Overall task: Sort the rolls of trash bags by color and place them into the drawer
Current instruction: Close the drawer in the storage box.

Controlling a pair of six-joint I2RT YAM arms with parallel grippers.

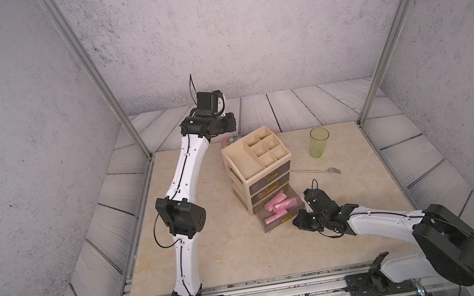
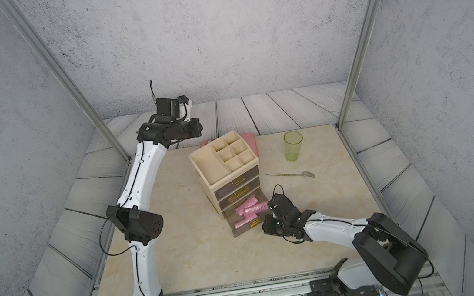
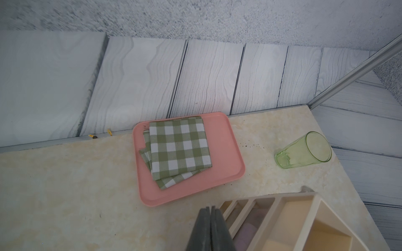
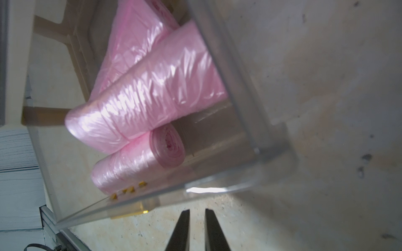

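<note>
Several pink rolls of trash bags lie in the clear bottom drawer, which is pulled out of the cream organizer. In the right wrist view the rolls are piled against the drawer's wall. My right gripper is low over the table, just outside the drawer's front corner. Its jaws stand a narrow gap apart with nothing between them. My left gripper is shut and empty, above the organizer's back edge. A blurred purplish shape shows through the organizer's open frame.
A pink tray with folded green checked cloths lies behind the organizer. A green translucent cup stands at the back right. A metal fork lies on the table between the cup and my right arm.
</note>
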